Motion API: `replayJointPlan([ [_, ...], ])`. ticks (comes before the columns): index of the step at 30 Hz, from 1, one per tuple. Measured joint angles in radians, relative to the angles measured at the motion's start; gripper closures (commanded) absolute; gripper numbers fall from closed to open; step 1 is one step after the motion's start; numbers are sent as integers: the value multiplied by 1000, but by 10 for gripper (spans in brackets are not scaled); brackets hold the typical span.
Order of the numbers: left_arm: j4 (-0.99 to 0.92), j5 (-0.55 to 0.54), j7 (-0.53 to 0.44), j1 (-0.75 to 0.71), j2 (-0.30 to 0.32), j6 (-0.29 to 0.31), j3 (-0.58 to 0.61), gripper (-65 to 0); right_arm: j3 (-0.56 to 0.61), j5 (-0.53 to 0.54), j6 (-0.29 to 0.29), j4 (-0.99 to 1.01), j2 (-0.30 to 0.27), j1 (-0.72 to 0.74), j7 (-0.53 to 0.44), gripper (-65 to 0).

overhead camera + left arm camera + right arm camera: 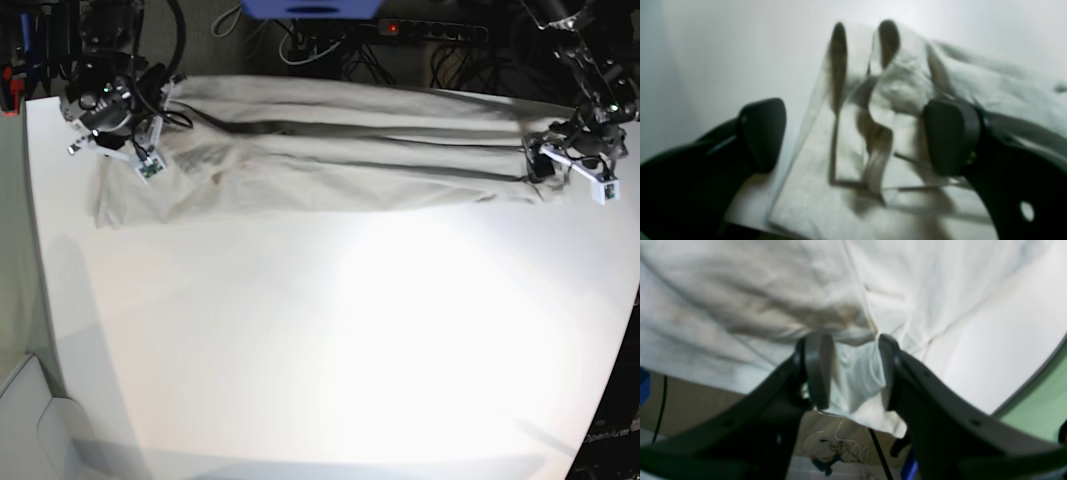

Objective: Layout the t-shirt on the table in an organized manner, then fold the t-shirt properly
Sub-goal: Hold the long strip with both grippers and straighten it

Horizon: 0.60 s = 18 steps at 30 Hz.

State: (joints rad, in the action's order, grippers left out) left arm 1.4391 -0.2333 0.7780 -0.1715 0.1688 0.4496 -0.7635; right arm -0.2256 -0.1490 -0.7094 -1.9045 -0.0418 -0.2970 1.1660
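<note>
The light grey-beige t-shirt (330, 150) lies stretched in a long creased band along the table's (330, 330) far edge. My left gripper (857, 136) stands wide open over the shirt's right end (973, 83), its fingers (950, 136) on either side of a bunched end of cloth and not pinching it. In the base view that gripper (537, 165) sits at the band's right end. My right gripper (853, 373) is at the left end (150, 150). Its jaws stand partly apart, with a slack fold of shirt (857, 380) between them that hangs over the table's edge.
Behind the far edge are a power strip and tangled cables (430, 30). Below the overhanging cloth, floor and more cables (836, 446) show. A green surface (1040, 400) lies past the table's rounded rim. The table's right edge runs close to my left arm.
</note>
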Motion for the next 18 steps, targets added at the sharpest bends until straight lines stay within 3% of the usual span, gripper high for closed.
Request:
replayJointPlan([
  [2,-10,3,1,3,6,0,1,-650,0,0,0,0,0,3,1,-244],
  [4,-16,4,-2,4,6,0,2,-584,0,-2,0,1,0,14,0,-244],
  [10,-56,-9,-22,23,13,-1,0,-152,0,0,0,1,0,19,0,-244],
  [12,-58,-24,-16,29,10,0,2,-50,0,0,0,1,1,19,0,-244],
  [18,-51,-17,-5,39,8,0,3,-30,23,-3,0,1,0,19,0,-244],
])
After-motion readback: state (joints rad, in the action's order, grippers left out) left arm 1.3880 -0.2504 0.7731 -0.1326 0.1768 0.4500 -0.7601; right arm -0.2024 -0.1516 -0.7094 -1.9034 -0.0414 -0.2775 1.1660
